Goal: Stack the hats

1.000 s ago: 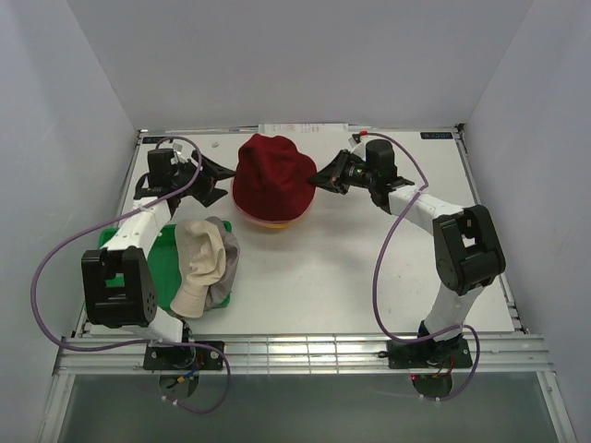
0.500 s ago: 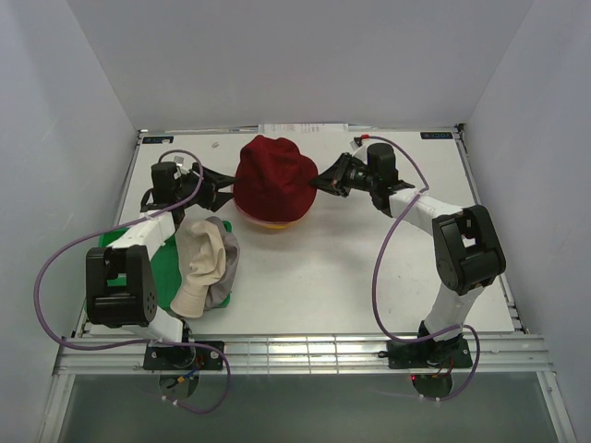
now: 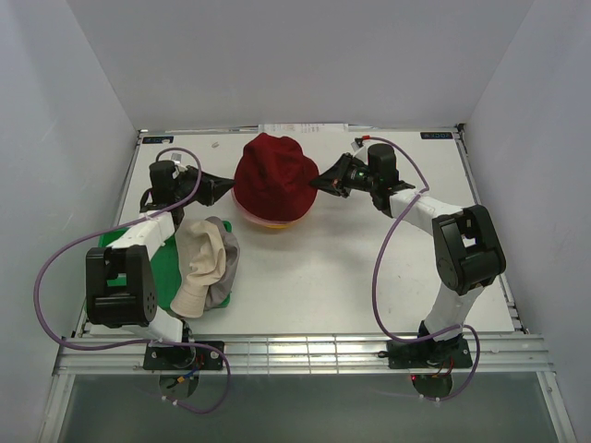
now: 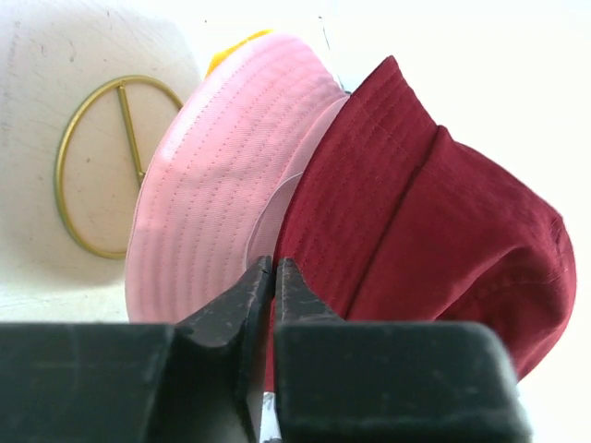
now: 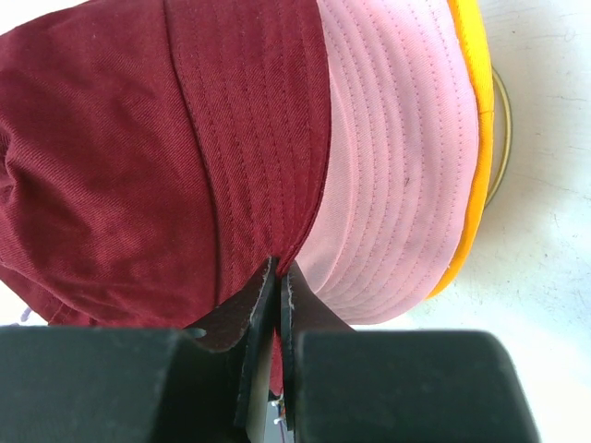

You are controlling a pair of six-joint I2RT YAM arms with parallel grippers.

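The dark red hat (image 3: pixel 272 175) sits on top of the pink hat (image 4: pixel 212 203) and the yellow-orange hat (image 5: pixel 471 138) at the back middle of the table. My left gripper (image 3: pixel 224 187) is shut on the red hat's left brim (image 4: pixel 305 240). On the opposite side my right gripper (image 3: pixel 319 182) is shut on the right brim (image 5: pixel 286 221). In both wrist views red fabric runs between the pinched fingers. The cream-beige hat (image 3: pixel 199 258) lies over the grey hat (image 3: pixel 226 268) at the left front.
A gold wire stand (image 4: pixel 92 166) shows under the stacked hats. The cream and grey hats rest partly on a green tray (image 3: pixel 162 268) beside the left arm. White walls enclose the table on three sides.
My left gripper shut on the red hat's left brim. The right gripper kept its hold on the right brim.
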